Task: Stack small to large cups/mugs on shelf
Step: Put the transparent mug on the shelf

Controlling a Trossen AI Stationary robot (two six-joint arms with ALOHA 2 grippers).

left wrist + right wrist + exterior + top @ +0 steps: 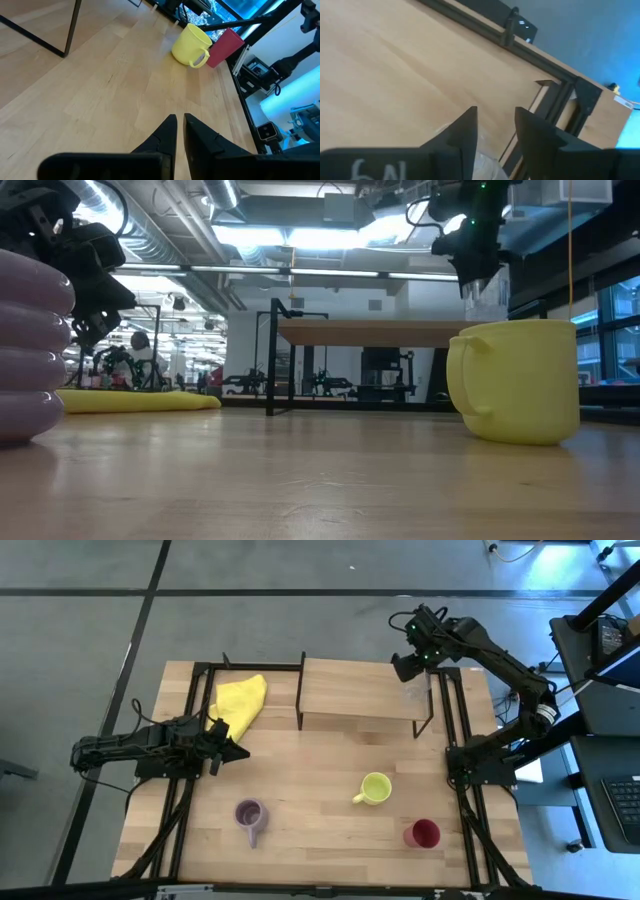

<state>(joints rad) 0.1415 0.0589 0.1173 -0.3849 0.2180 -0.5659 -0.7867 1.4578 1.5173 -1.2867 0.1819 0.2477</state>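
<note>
The shelf (350, 690) stands at the table's far side, its board also showing in the low view (370, 332). The tiny clear glass (490, 302) stands on the board's right end, with my right gripper (410, 665) on it from above. The yellow-green mug (375, 787), the lilac mug (250, 815) and the dark red cup (422, 833) stand on the table's near half. My left gripper (235, 752) is shut and empty, low over the table left of centre, pointing right. My right gripper comes at the clear glass from above, pointing down. Its two fingers (465, 130) are at the glass's upper part (487, 161). The glass stands upright with its base on the shelf board's right end. The fingers hide the exact place of contact.
A yellow cloth (240, 700) lies on the table at the far left, beside the shelf's left legs. The arm frames run along both table sides. Bare wood lies between the shelf and the mugs.
</note>
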